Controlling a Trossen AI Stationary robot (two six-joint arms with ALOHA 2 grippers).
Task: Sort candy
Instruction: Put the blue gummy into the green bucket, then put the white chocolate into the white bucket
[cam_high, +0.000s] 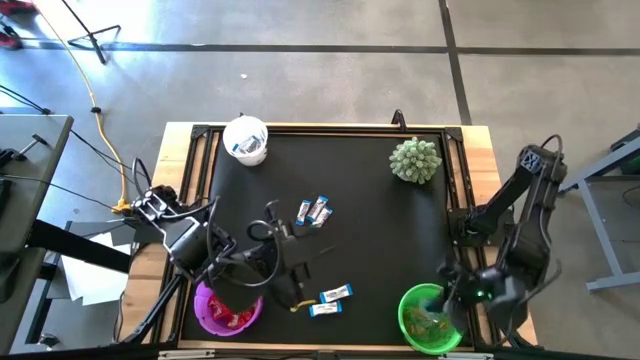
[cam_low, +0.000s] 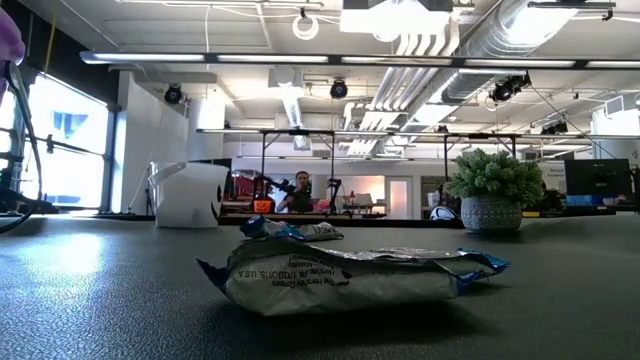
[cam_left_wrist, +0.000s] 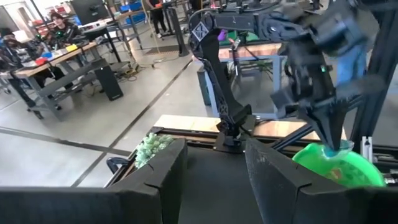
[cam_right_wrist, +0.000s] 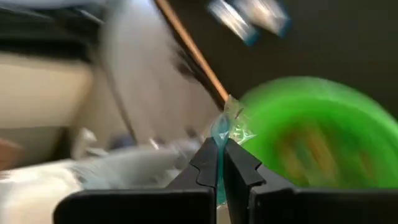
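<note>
My right gripper (cam_right_wrist: 219, 144) is shut on a small greenish, clear-wrapped candy (cam_right_wrist: 227, 126) over the right rim of the green bowl (cam_high: 428, 320), which holds greenish sweets. My left gripper (cam_left_wrist: 214, 180) is open and holds nothing; it hovers high over the mat (cam_high: 285, 278) beside the purple bowl (cam_high: 226, 310), which holds red packets. Blue-and-white mini bars lie flat on the mat: three near the middle (cam_high: 315, 210) and two nearer the front (cam_high: 334, 293). In the low view one bar (cam_low: 350, 275) lies close up. A white cup (cam_high: 246, 140) holds another blue bar. My right gripper pinches the greenish candy by one end of its wrapper (cam_right_wrist: 221, 135) between the two fingertips. The fingers (cam_left_wrist: 331, 124) come from above, pointing down. The candy is lifted clear and sticks out beyond the fingertips, just above the green bowl's rim (cam_left_wrist: 348, 155).
A spiky pale green plant in a pot (cam_high: 415, 160) stands at the far right of the black mat. Bare mat lies between the bars and the plant. Beyond the far edge, the low view shows a workshop with a person (cam_low: 298, 192) at a bench.
</note>
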